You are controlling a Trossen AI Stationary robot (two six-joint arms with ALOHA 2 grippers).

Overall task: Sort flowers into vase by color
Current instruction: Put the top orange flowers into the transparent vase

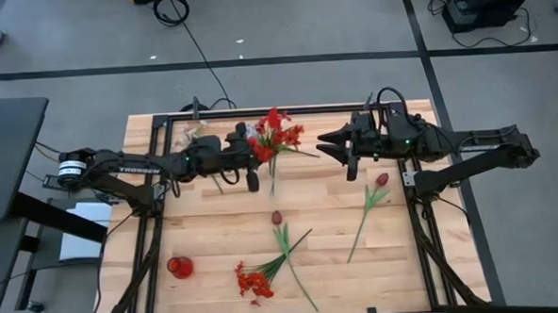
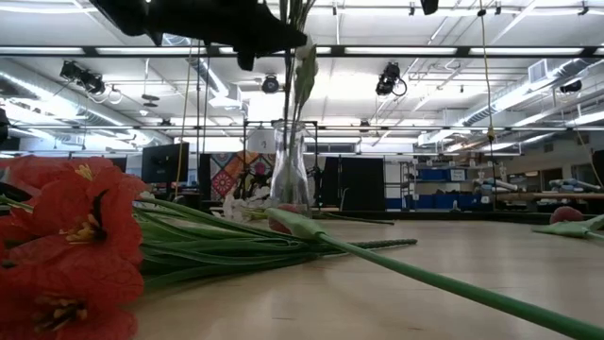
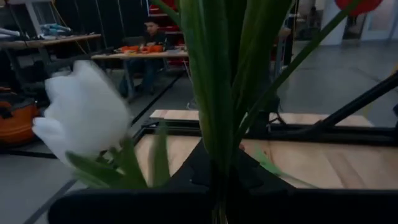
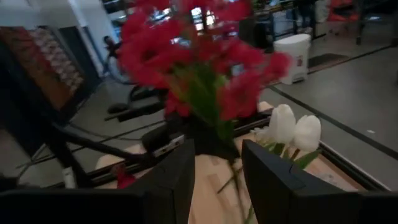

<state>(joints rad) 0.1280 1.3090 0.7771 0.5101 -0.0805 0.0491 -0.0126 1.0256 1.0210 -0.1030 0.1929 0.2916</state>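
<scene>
Centrally, upper frame, your left gripper [image 1: 252, 150] clamps the red cluster [image 1: 276, 133] above the clear vase [image 2: 288, 170]. Right gripper [image 1: 327, 139] fingers apart, nearby. Stems could miss the narrow mouth and tip it.

The left arm reaches in from the left edge of the worktop, stretched almost level toward the middle, its wrist pointing right. The left pincer [image 1: 253, 150] sits at the end of that reach with green stems running between its fingers; the fingers appear closed on them. The right arm comes in from the right edge, bent back at the elbow, with its forearm lying level and its wrist pointing left. The right pincer [image 1: 327, 140] faces the left one across a gap, its two dark fingers [image 4: 273, 180] spread apart and holding nothing.
</scene>
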